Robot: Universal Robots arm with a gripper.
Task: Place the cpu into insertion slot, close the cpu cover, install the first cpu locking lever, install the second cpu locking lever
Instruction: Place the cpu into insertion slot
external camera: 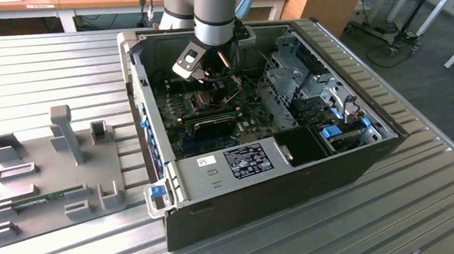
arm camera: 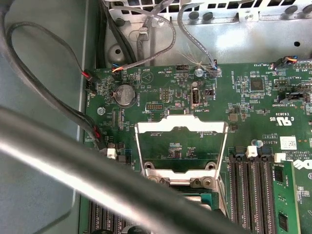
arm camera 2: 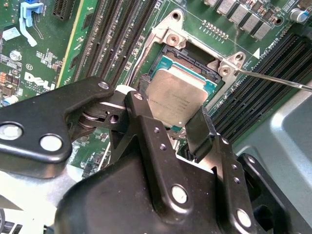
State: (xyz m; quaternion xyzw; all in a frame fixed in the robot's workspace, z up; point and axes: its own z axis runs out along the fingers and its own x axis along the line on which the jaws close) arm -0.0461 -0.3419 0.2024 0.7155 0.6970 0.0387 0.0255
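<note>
- The arm [external camera: 211, 12] comes down from the upper middle of the exterior view into an open computer case [external camera: 303, 192], which lies on its side on a ribbed metal table [external camera: 47, 72].
- The gripper [external camera: 211, 83] sits low inside the case, just over the green circuit board [external camera: 244, 113].
- In the second wrist view the gripper [arm camera 2: 170, 119] is narrowed onto the chip [arm camera 2: 178, 95]. Its black fingers [arm camera 2: 200, 129] press on two opposite sides of the chip and hold it.
- The chip is a flat square with a silvery-grey top. It is over the socket [arm camera 2: 195, 57] and slightly tilted against the socket's square. Whether it rests fully inside cannot be told.
- The socket is dark with a silvery metal rim, and rows of long black memory slots [arm camera 2: 122, 44] run on both sides of it.
- A thin metal lever [arm camera 2: 278, 82] reaches out from one corner of the socket rim, across the memory slots.
- In the first wrist view the cover [arm camera: 181, 126] is swung open, away from the socket. The green board shows through its hollow middle.
- A round coin battery [arm camera: 125, 95] sits on the board near the cover, and a blurred grey cable [arm camera: 73, 156] crosses close to the camera.
- In the lower left of the exterior view a grey holder tray [external camera: 56, 175] lies on the table, close beside the case, with a memory stick [external camera: 42, 200] in it.
</note>
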